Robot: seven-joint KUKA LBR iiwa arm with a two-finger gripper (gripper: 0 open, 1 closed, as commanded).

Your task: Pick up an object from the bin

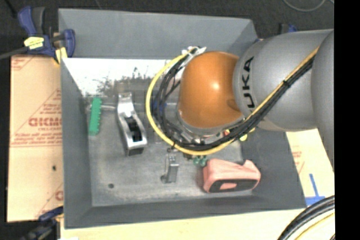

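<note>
The grey sheet-metal bin (79, 137) has sloping walls and a scuffed, speckled floor, and over its right half hangs the smooth grey arm (287, 87) with its glossy orange dome cover (205, 90) ringed by yellow and black cables (151, 104). On the floor lie a rounded pink wedge-shaped case (229, 176) at the lower right, a shiny silver stapler-like tool (130, 123) left of centre, and a slim ribbed green bar (94, 116) near the left wall. The small grey gripper (170, 168) reaches down to bare floor between the silver tool and the pink case, nearer the case; whether it is apart or together I cannot tell.
</note>
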